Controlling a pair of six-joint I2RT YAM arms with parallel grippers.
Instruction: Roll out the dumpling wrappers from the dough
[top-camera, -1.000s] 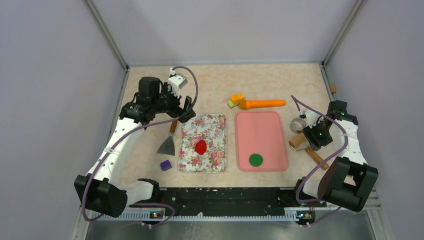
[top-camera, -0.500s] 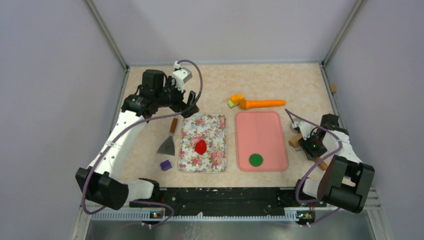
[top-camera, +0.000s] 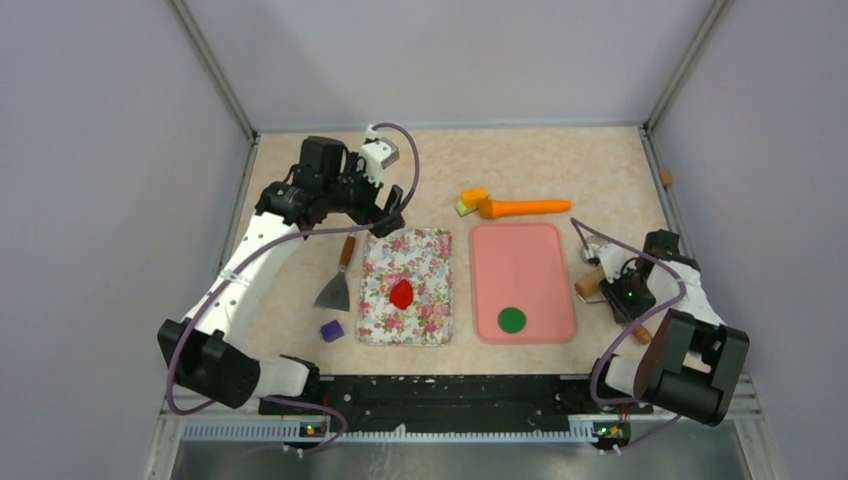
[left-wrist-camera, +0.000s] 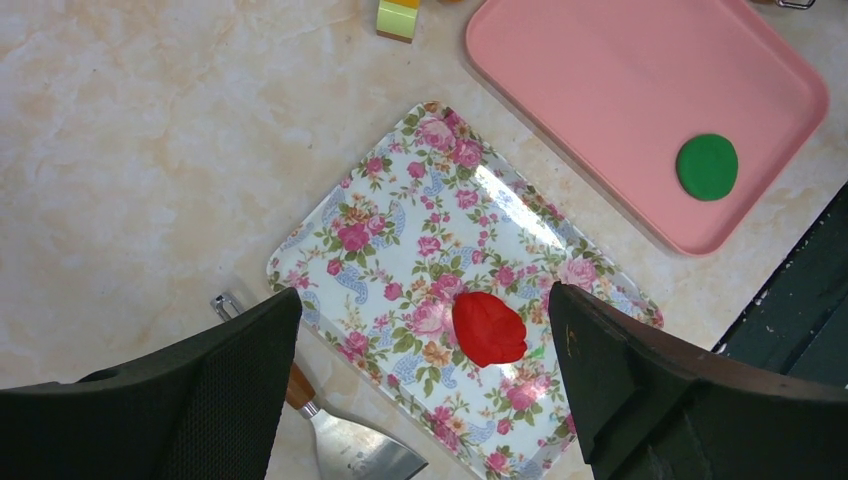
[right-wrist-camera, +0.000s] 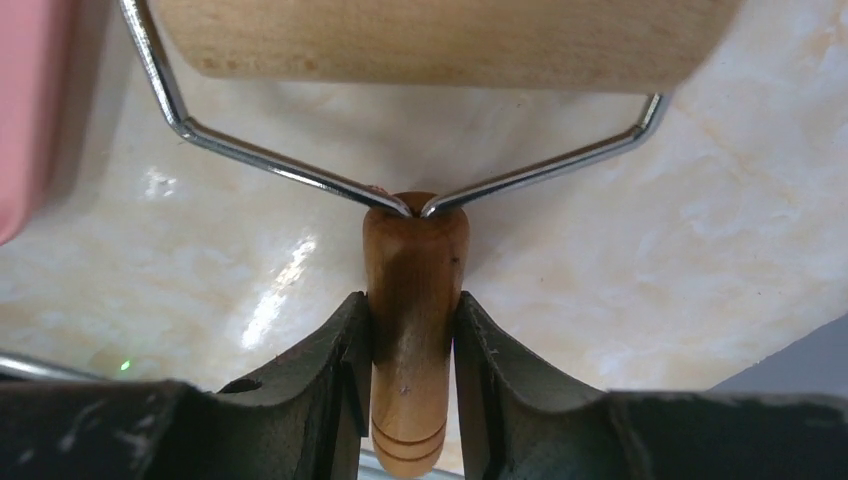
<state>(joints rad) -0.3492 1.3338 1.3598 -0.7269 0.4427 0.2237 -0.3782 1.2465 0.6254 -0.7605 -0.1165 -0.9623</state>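
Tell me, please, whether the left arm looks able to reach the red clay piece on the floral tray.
Probably yes. The left gripper hovers over the floral tray with jaws open, and the red clay piece lies uncovered mid-tray with nothing between them; the scraper lies beside the tray.

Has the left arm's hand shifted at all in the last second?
Yes. The left hand has drifted to the right, and now hangs over the far left corner of the floral tray, which has not moved.

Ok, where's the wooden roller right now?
Top view: the wooden roller is on the right of the table, beside the pink tray, handle clamped in the right gripper.
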